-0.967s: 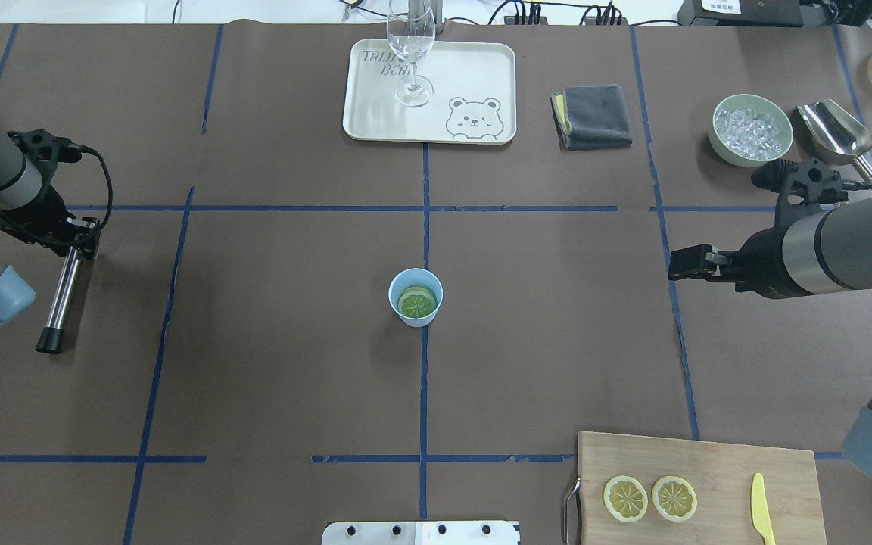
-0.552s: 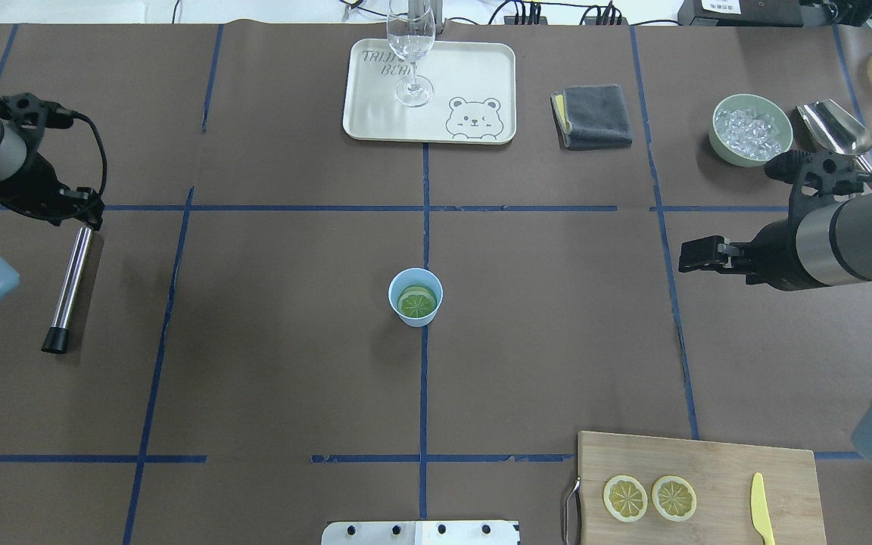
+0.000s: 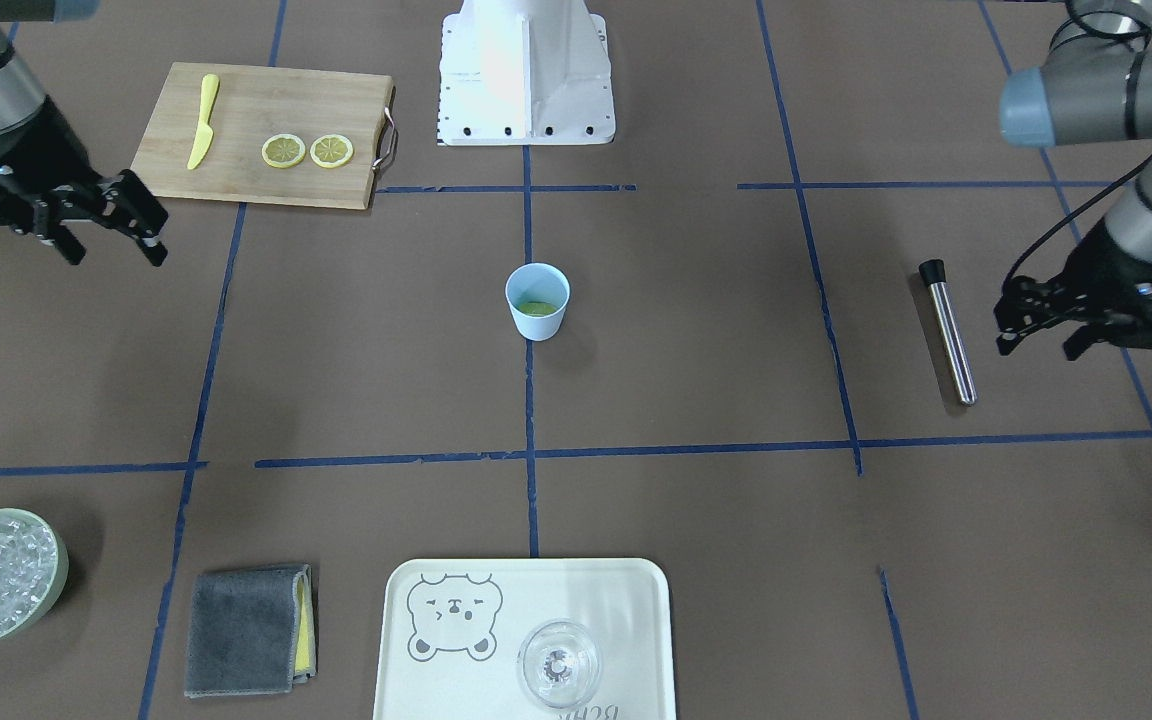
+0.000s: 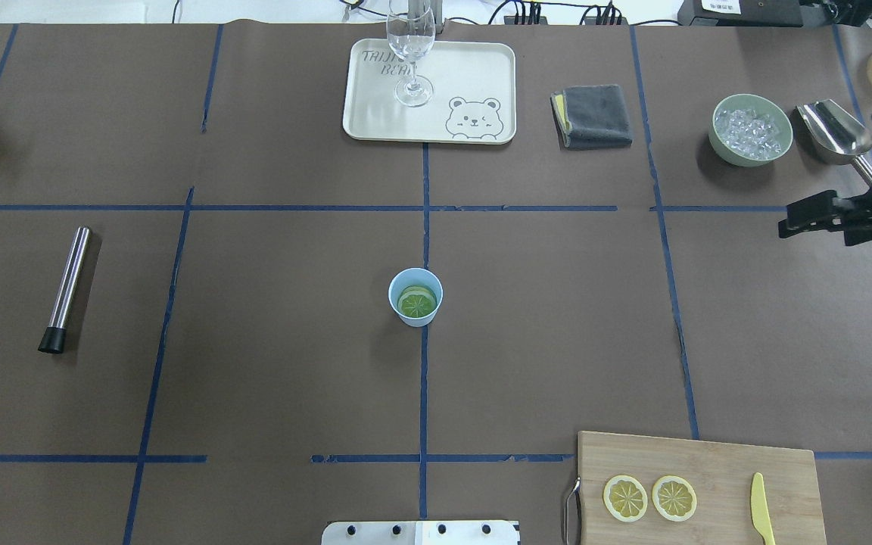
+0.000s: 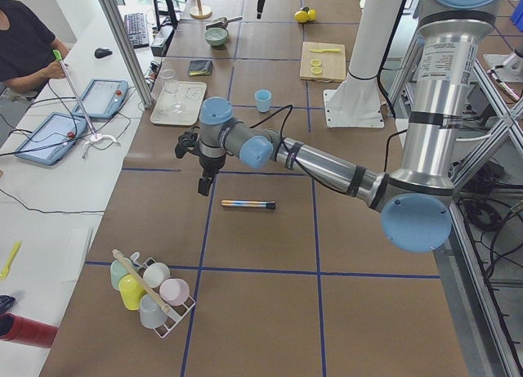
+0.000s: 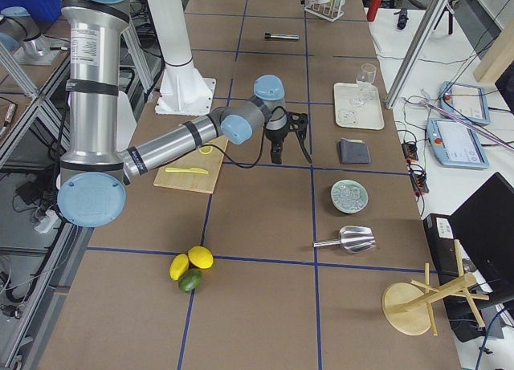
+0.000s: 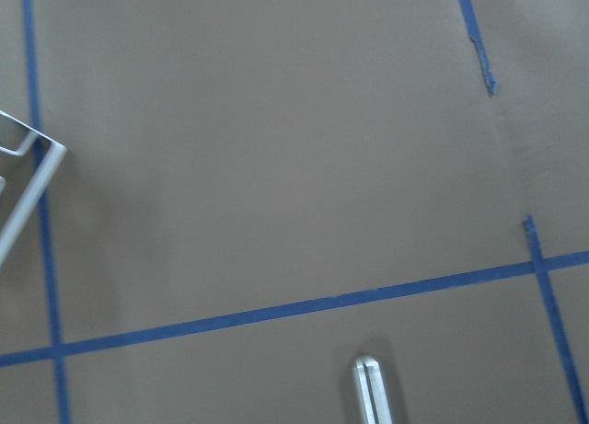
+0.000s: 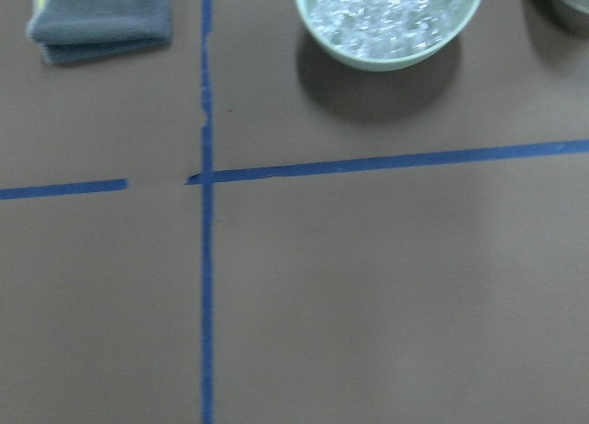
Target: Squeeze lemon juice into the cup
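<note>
Lemon slice [image 4: 416,304] lies flat inside the cup [image 4: 415,322], mid-frame on the desk [image 4: 254,341] in the overhead view. Both arms hang near the frame's side edges (well apart from the cup); left fingers [image 3: 1011,325] and right fingers [image 3: 143,225] are spread, grasping nothing.

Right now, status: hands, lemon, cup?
Left hand open, empty, beside the metal tube. Right hand open, empty, near the ice bowl. Lemon slices in the cup; two spare slices on the cutting board. Path to cup unobstructed.
</note>
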`<state>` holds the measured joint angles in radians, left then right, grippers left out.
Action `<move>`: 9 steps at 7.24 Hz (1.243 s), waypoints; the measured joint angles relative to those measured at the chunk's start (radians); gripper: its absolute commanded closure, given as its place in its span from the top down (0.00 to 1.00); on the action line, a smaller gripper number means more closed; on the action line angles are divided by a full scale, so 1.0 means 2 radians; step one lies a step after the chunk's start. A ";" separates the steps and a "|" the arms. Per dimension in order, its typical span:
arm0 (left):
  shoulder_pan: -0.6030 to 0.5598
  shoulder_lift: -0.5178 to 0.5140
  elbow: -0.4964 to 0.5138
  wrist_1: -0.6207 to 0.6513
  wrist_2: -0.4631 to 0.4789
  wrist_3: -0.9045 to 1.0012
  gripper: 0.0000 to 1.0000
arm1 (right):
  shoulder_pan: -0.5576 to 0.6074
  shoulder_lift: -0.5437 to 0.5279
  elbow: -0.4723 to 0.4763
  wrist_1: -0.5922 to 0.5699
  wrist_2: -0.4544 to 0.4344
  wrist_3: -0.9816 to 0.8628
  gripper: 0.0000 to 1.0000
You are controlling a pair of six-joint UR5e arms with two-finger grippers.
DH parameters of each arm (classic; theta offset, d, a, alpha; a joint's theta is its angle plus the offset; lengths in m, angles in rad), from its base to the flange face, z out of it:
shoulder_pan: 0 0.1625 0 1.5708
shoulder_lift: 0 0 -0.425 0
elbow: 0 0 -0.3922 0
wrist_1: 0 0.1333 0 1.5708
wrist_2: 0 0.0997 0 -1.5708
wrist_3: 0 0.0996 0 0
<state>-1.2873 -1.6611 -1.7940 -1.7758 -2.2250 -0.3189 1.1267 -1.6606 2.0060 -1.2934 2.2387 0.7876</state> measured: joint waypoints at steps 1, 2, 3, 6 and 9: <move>-0.034 0.011 0.013 -0.001 -0.030 0.050 1.00 | 0.055 -0.012 -0.038 -0.001 0.028 -0.098 1.00; -0.065 0.022 0.028 -0.001 -0.049 0.100 1.00 | 0.102 -0.021 -0.077 -0.009 0.044 -0.199 1.00; -0.092 0.030 0.045 -0.001 -0.056 0.145 1.00 | 0.142 -0.024 -0.108 -0.035 0.053 -0.298 1.00; -0.121 0.037 0.096 0.002 -0.062 0.209 1.00 | 0.204 0.016 -0.133 -0.194 0.055 -0.477 1.00; -0.121 0.035 0.065 0.111 -0.095 0.192 1.00 | 0.209 0.032 -0.133 -0.233 0.058 -0.494 1.00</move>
<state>-1.5299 -1.5910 -1.6630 -1.5529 -2.4149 0.0659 1.5441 -1.5960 1.7398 -1.7590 2.3552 -0.2008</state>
